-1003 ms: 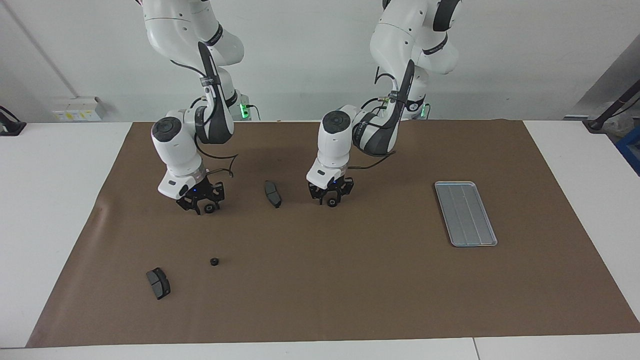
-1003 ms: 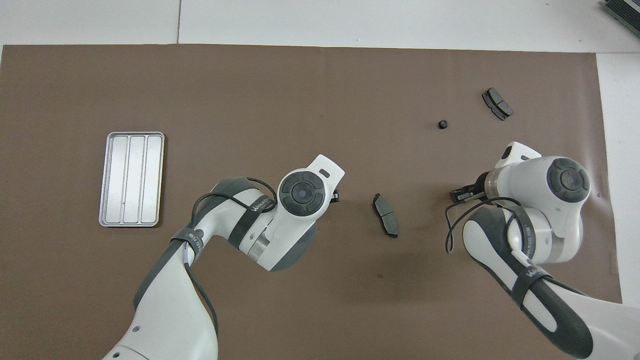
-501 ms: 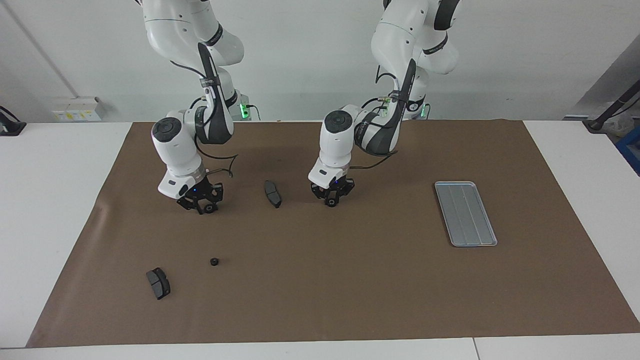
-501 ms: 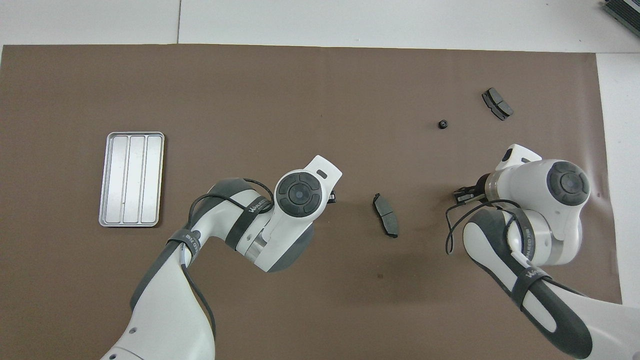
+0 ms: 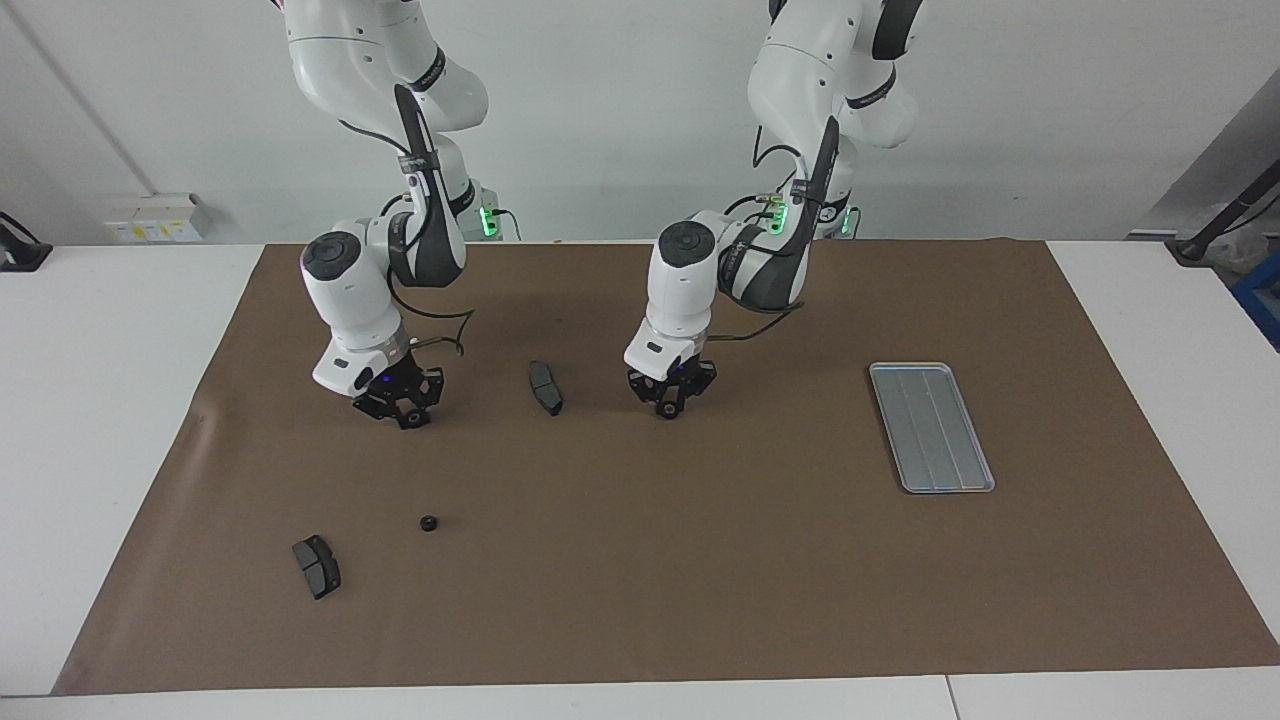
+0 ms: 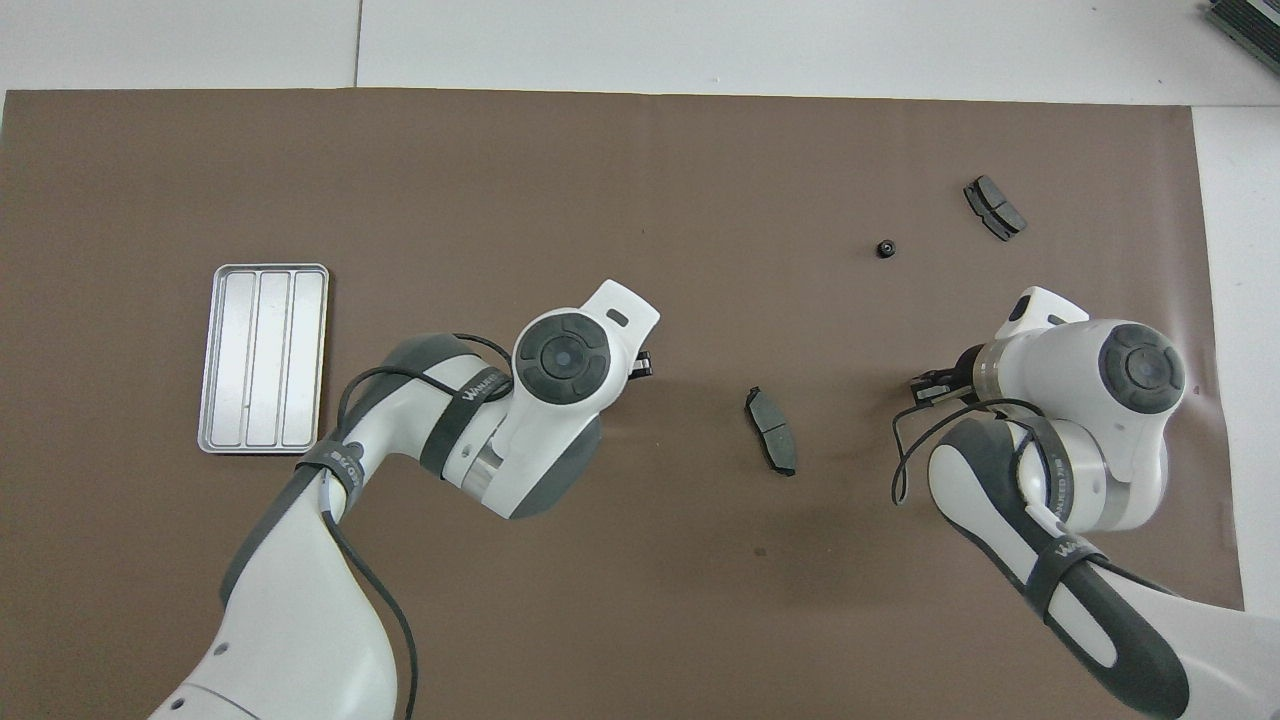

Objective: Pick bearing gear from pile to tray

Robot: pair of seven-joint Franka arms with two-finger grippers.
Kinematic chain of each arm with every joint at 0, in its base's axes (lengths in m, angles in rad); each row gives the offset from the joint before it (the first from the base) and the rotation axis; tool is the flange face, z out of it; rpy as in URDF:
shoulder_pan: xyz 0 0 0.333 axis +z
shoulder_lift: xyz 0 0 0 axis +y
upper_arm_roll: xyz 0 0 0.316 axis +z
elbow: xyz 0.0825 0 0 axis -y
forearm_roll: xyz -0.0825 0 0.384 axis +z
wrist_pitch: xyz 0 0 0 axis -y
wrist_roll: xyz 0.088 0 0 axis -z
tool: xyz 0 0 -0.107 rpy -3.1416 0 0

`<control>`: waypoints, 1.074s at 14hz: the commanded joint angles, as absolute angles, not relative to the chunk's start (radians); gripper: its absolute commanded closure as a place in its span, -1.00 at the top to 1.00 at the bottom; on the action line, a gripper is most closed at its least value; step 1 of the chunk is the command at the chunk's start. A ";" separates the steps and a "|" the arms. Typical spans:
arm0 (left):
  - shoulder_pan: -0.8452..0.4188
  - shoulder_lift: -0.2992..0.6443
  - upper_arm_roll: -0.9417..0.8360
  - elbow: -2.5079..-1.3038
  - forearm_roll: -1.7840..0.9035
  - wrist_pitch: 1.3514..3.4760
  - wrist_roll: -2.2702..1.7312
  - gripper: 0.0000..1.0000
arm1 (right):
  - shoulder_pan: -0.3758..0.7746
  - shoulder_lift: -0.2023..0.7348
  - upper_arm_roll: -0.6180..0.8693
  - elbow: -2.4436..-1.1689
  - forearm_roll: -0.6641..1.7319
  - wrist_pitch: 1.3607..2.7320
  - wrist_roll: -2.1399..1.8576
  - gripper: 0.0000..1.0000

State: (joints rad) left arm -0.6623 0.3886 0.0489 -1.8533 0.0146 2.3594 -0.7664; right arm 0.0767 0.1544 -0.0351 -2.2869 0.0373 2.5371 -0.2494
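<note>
Curved pad [image 5: 545, 387] between left end effector [image 5: 669, 404] and right end effector [image 5: 403, 412].

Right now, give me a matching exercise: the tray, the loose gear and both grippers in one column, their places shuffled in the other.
Things:
1. tray
2. loose gear
3. left gripper
4. right gripper

Places:
A. beside the farthest pad, slightly nearer to the robots
B. toward the left arm's end of the mat
C. over the mat, between the middle pad and the tray
D. over the mat, toward the right arm's end from the middle pad

Pairs: 1-B, 2-A, 3-C, 4-D
</note>
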 commanded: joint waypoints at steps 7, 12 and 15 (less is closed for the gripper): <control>-0.258 0.195 0.043 -1.867 -0.052 2.103 -0.285 -1.00 | 0.211 0.153 -0.015 -1.901 0.063 2.128 0.174 -1.00; -0.040 0.137 0.044 -2.031 -0.052 2.190 0.188 -1.00 | 0.421 0.213 -0.015 -1.884 0.064 2.244 0.579 -1.00; -0.014 0.120 0.044 -2.136 -0.052 2.316 0.221 -0.99 | 0.500 0.254 -0.015 -1.875 0.064 2.319 0.733 -1.00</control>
